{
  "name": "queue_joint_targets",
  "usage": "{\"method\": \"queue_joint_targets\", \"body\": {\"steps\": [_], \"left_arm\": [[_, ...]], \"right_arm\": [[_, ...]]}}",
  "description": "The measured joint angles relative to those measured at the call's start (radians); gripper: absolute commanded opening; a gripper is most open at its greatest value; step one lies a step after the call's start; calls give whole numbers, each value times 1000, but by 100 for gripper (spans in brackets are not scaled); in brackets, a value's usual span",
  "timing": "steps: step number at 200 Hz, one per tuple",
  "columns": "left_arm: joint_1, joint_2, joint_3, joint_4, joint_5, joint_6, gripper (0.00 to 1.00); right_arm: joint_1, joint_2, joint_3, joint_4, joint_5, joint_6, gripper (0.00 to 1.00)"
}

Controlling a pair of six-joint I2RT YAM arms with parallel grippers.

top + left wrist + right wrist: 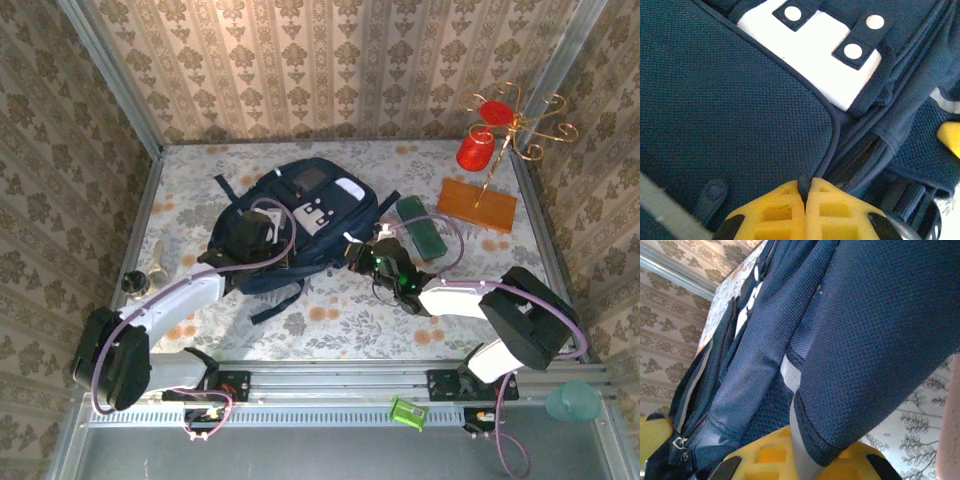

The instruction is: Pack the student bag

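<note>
A backpack (pixel 300 215) lies in the middle of the table (pixel 330 320). The left gripper (pixel 268 238) sits on the backpack's left half, and the right gripper (pixel 358 252) meets its lower right edge. Just right of the backpack lies a slim case (pixel 422 228). Further right, in the upper right of the frame, is a board (pixel 477 204) with a wire stand (pixel 510 120) on it. 1 small bottle (pixel 155 258) lies near the table's left edge.

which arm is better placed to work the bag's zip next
Left, probably: the left gripper is shut on a small dark tab by the student bag's zip; the right gripper clamps side fabric.
</note>
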Motion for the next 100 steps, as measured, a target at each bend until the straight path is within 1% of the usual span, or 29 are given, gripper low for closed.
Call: {"method": "queue_joint_targets", "body": {"steps": [16, 32, 47, 70, 100], "left_arm": [[14, -21, -29, 22, 45, 14, 0], [19, -21, -58, 49, 73, 26, 0], [21, -9, -67, 66, 80, 28, 0], [21, 37, -58, 97, 79, 33, 0], [24, 107, -27, 103, 41, 37, 0]], "right_arm": [[-27, 0, 10, -14, -10, -9, 0], [-48, 1, 18, -22, -39, -35, 8], [-60, 3, 31, -43, -70, -63, 11], [-59, 4, 45, -77, -78, -100, 12], [-59, 4, 46, -99, -77, -128, 27]]}}
